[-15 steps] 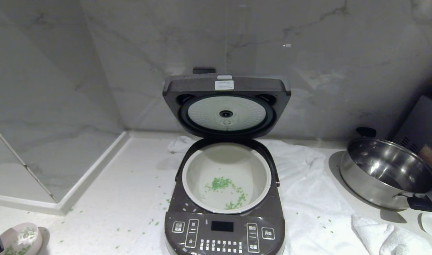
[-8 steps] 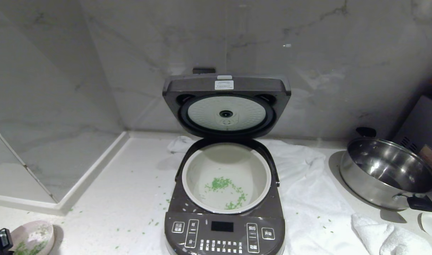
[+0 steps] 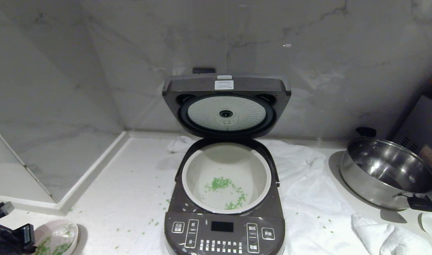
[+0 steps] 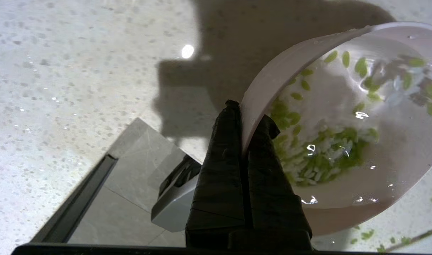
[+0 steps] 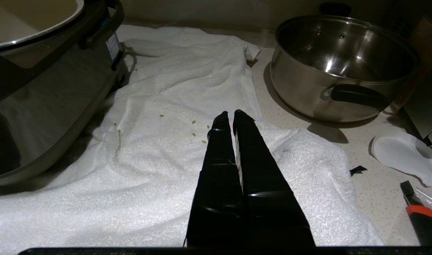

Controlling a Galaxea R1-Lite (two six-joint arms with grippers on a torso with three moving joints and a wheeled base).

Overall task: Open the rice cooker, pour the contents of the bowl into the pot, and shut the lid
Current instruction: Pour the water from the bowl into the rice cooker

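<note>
Head view, looking down on a speckled white stone counter [image 3: 123,198]: the rice cooker [image 3: 224,232], a dark brown-grey rounded-square body with a flat button panel, stands at centre. Its lid [image 3: 226,106] is hinged up against the veined marble wall, showing a dimpled white disc on the underside. The pot [image 3: 226,177] inside is round, off-white and smooth-walled, with a thin scatter of green bits on its floor. A rumpled white terry towel [image 3: 308,198] lies under and to the right of the cooker. A shiny steel pan [image 3: 387,173] with a black handle sits well to the right.

At the lower left corner, the left gripper [image 4: 246,124] is clamped on the rim of the bowl [image 3: 58,237], one black finger outside the wall and one inside. The bowl is pale pink, round, glossy white within, and tilted. The contents of the bowl [image 4: 322,152], wet green bits mixed with whitish grains, have pooled toward the gripped side. Loose green bits dot the counter around it.

The right gripper [image 5: 231,118] hangs over the towel, its smooth black fingers pressed together and empty, near the pan.
</note>
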